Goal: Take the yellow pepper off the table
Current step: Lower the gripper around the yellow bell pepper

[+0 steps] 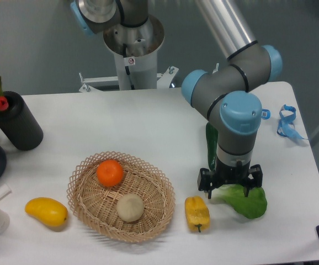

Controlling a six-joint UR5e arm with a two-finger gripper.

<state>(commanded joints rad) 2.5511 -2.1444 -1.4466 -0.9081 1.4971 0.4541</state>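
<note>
The yellow pepper (197, 213) lies on its side on the white table (148, 121), near the front edge, just right of the wicker basket, its green stem pointing away from me. My gripper (230, 190) hangs point-down to the right of the pepper and a little behind it, over a green leafy vegetable (248, 202). Its fingertips are visible above the leaf, so I can tell that it is wide open. It holds nothing that I can see and does not touch the pepper.
A wicker basket (88, 193) holds an orange (110, 173) and a pale round item (130, 207). A smooth yellow mango (46, 212) lies at front left. A black cylinder (19, 124) with red flowers stands at left. A blue strap (289, 122) lies at right.
</note>
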